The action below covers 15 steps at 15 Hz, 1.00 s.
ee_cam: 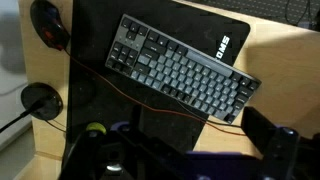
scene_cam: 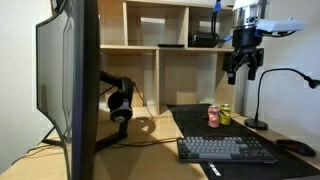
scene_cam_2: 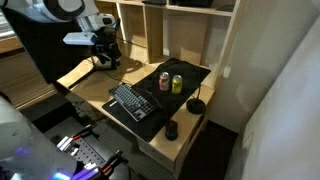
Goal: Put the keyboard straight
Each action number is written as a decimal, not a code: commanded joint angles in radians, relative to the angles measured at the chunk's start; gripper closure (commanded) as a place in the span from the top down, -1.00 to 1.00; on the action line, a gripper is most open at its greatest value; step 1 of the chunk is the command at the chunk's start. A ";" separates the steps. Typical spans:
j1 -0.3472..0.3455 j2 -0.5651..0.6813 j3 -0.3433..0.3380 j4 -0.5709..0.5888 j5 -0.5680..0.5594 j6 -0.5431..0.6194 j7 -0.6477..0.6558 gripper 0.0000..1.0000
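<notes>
Showing a long dark-grey keyboard (scene_cam: 227,149) lying flat on a black desk mat (scene_cam: 195,125), toward the mat's front edge, on a light wooden desk (scene_cam: 150,130). Seen from the wrist view, sitting roughly square on the mat, more or less lining up with its edges. Showing two drink cans standing side by side just behind the keyboard in both exterior views: a pink can (scene_cam: 213,116) and a yellow-green can (scene_cam: 225,115), both upright on the mat. Showing the gripper (scene_cam: 245,75) hovering high above the desk, well apart from the keyboard, with fingers spread wide and grasping nothing. Showing a black gooseneck lamp (scene_cam: 256,123) resting its round base on the bare desk near the cans, and a dark mouse (scene_cam_2: 171,130) lying beside the keyboard's end. Showing a large dark monitor (scene_cam: 70,80) filling the near side of an exterior view.
</notes>
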 commanded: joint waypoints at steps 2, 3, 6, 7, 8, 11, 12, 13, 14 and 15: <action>-0.007 0.020 0.009 0.012 -0.018 0.017 0.040 1.00; -0.026 0.049 0.025 0.021 -0.039 0.024 0.090 1.00; -0.072 0.090 0.048 -0.048 -0.101 0.013 0.267 1.00; -0.074 0.093 0.044 -0.079 -0.104 0.000 0.302 1.00; -0.077 0.082 0.037 -0.130 -0.099 -0.005 0.337 1.00; -0.080 0.052 0.004 -0.234 -0.039 -0.054 0.391 1.00; -0.097 0.030 0.005 -0.259 -0.048 -0.053 0.440 1.00; -0.075 0.098 0.015 -0.192 -0.060 -0.042 0.400 1.00; -0.079 0.095 0.014 -0.205 -0.062 -0.041 0.409 1.00; -0.078 0.094 0.014 -0.201 -0.062 -0.041 0.408 1.00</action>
